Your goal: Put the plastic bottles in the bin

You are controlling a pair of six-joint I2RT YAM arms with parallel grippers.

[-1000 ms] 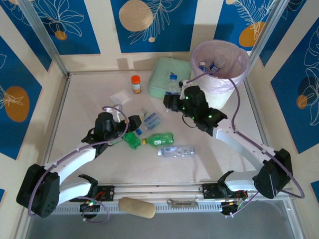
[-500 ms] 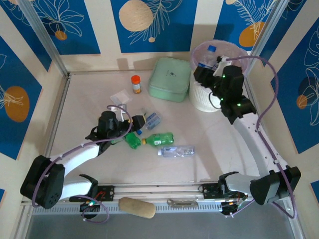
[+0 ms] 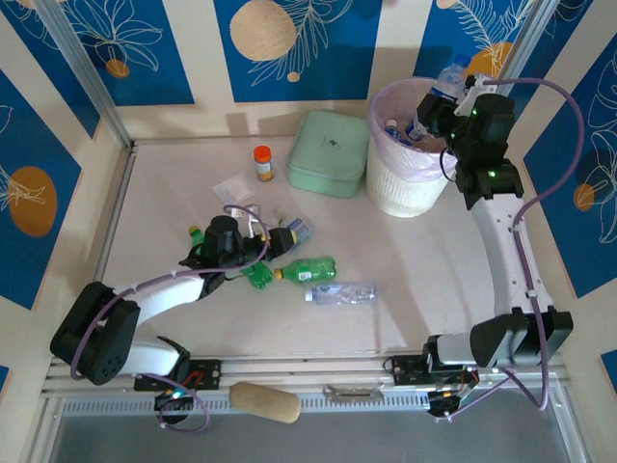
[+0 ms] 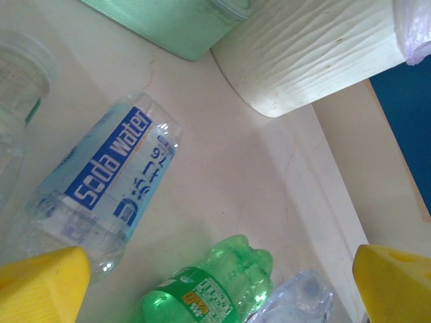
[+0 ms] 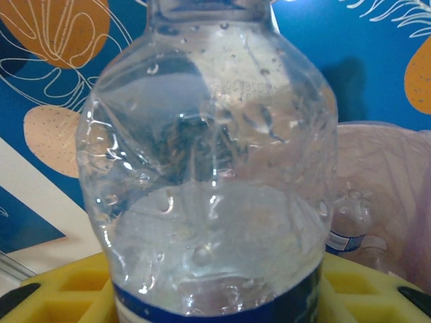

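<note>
My right gripper [image 3: 442, 98] is shut on a clear plastic bottle [image 3: 451, 77] with a blue cap and holds it above the far right rim of the bin [image 3: 410, 188]. That bottle [image 5: 209, 182] stands up from the yellow pads [image 5: 60, 296], with the pink-lined bin [image 5: 384, 182] behind it and another bottle [image 5: 347, 225] inside. My left gripper [image 3: 281, 239] is open, low over the table among lying bottles. Between its yellow fingertips [image 4: 44, 282] I see a soda water bottle [image 4: 108, 182], a green bottle [image 4: 215, 289] and a clear bottle [image 4: 296, 299].
A mint green lidded box [image 3: 330, 152] stands left of the bin, with an orange-capped jar [image 3: 262, 162] and a small clear bag [image 3: 234, 188] further left. Another green bottle [image 3: 255, 275] lies crushed by my left gripper. A tan roll [image 3: 265, 402] lies on the front rail.
My right arm has lifted the clear bottle from beside the mint box up and right to above the bin. My left gripper has slid right, closer to the lying bottles.
</note>
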